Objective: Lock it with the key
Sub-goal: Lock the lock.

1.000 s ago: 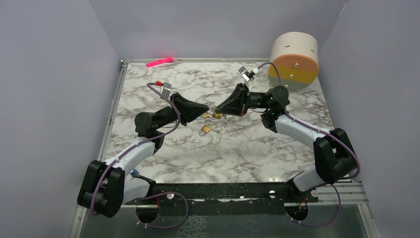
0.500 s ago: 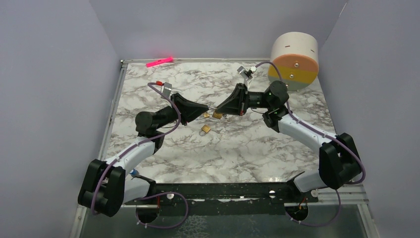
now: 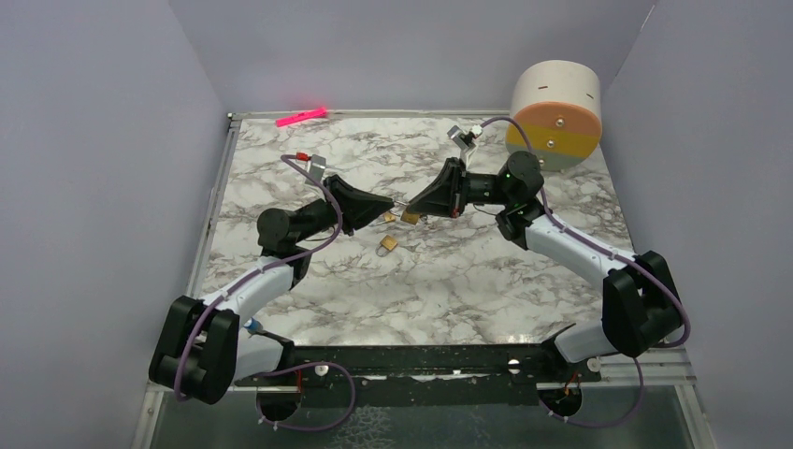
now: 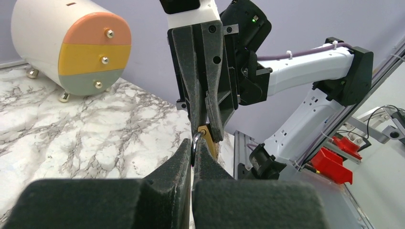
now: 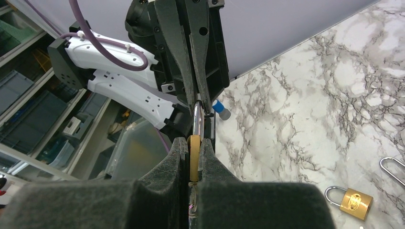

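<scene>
A small brass padlock (image 5: 194, 157) is held in mid-air between both grippers, above the marble table (image 3: 449, 281). My right gripper (image 5: 193, 140) is shut on its brass body. My left gripper (image 4: 192, 143) is shut on its silver shackle (image 4: 196, 142), which runs straight from the body (image 4: 208, 138). In the top view the two grippers meet tip to tip, left (image 3: 391, 202) and right (image 3: 412, 205). A thin silvery piece (image 5: 193, 195) shows deep between my right fingers behind the brass body. I cannot tell whether it is the key.
Two loose brass padlocks (image 3: 387, 245) (image 3: 410, 217) lie on the table under and in front of the grippers; one shows in the right wrist view (image 5: 353, 201). A round drum with peach, yellow and grey-green bands (image 3: 555, 114) stands back right. A pink marker (image 3: 301, 117) lies at the back edge.
My right arm's wrist and forearm have shifted slightly toward the back. Both grippers stay joined on the padlock at the same spot.
</scene>
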You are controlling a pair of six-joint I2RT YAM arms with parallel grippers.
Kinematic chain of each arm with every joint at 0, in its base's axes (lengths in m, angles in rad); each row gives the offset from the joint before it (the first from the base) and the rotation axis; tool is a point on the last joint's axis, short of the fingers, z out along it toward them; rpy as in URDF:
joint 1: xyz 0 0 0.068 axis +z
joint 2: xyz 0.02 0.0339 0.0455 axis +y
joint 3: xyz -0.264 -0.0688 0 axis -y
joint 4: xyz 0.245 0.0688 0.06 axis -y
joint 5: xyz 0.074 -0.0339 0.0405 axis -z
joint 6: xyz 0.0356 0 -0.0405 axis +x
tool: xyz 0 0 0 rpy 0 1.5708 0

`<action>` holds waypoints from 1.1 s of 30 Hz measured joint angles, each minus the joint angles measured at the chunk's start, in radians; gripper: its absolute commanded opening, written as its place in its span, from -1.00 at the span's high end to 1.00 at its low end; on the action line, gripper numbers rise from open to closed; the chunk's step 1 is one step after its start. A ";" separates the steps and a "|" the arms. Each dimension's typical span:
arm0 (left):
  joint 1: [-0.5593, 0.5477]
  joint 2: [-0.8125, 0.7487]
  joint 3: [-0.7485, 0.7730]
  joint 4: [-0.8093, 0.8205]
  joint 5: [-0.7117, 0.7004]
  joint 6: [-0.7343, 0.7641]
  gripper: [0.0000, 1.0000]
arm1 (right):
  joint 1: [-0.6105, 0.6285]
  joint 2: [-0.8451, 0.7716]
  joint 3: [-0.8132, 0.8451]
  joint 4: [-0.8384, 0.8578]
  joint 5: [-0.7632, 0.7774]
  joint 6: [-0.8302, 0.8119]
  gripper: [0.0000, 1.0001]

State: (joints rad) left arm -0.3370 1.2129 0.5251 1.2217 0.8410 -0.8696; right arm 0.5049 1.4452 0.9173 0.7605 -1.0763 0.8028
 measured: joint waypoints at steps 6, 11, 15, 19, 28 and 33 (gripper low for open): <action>0.003 0.006 0.000 0.000 0.000 0.000 1.00 | 0.000 0.000 0.000 -0.010 0.010 -0.010 0.98; 0.003 0.010 0.000 0.000 0.000 0.001 1.00 | 0.000 0.000 0.000 -0.018 0.013 -0.010 0.98; 0.003 0.010 0.000 0.000 0.000 0.001 1.00 | 0.000 0.000 0.000 -0.018 0.013 -0.009 0.98; 0.003 0.010 0.000 0.000 -0.001 0.001 1.00 | 0.000 0.000 0.000 -0.018 0.014 -0.008 0.98; 0.004 0.010 -0.001 0.000 -0.016 -0.005 1.00 | 0.000 0.000 0.000 -0.014 0.043 -0.003 0.98; 0.004 0.005 -0.017 0.001 -0.034 -0.008 1.00 | 0.002 0.011 0.000 -0.013 0.051 0.014 0.98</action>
State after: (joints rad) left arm -0.3328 1.2182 0.5079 1.2228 0.8070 -0.8780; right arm 0.5072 1.4559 0.9173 0.7475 -1.0248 0.8169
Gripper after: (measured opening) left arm 0.014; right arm 0.059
